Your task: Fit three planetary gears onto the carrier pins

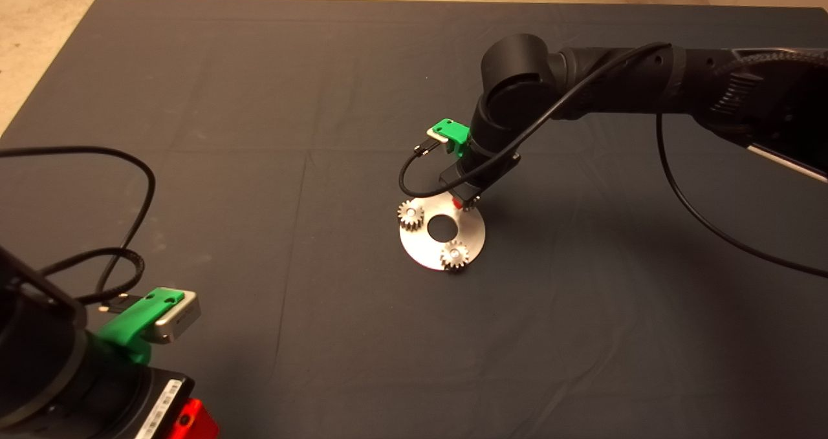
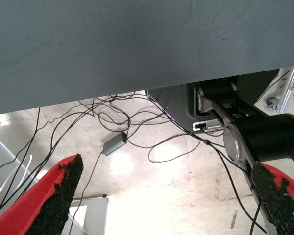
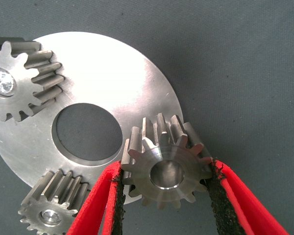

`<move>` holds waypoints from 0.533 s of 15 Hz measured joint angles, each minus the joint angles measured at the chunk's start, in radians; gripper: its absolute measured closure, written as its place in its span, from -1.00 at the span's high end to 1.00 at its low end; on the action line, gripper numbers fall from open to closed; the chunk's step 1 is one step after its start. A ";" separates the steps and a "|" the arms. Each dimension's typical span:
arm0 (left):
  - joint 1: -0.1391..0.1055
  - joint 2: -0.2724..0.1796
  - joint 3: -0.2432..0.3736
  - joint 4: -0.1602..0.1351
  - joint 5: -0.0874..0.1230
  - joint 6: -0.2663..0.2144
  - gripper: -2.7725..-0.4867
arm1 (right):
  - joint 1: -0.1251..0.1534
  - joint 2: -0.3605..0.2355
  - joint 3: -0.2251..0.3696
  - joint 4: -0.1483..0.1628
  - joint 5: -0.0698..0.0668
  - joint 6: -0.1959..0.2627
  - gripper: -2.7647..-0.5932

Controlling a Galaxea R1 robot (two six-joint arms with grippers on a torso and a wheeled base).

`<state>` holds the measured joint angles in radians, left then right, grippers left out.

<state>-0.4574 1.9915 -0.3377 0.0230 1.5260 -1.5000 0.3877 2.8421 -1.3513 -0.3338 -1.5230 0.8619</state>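
The right gripper [image 3: 164, 196] holds the third gear [image 3: 165, 164] tight between its fingers, over the edge of the disc [image 3: 112, 73]. Two gears [image 3: 22, 81] already sit on pins. If the hole misses the pin, the gear could tip, jam, or bump its neighbours. The left gripper [image 2: 161, 196] waits wide apart by the mat's near left corner.

Past the mat's edge [image 2: 137, 44], the widely parted fingers [image 2: 63, 196] frame tangled cables [image 2: 137, 122] on the floor.
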 joint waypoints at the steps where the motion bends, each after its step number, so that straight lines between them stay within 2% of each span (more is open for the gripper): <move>1: 0.000 0.000 0.000 0.000 0.000 0.000 0.73 | 0.000 0.000 0.000 0.000 0.000 0.000 -0.60; 8: 0.000 0.000 0.000 0.000 0.000 0.000 0.73 | 0.000 -0.003 0.000 0.000 0.001 0.000 -0.60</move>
<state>-0.4572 1.9917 -0.3377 0.0230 1.5260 -1.5000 0.3877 2.8394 -1.3513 -0.3338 -1.5221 0.8619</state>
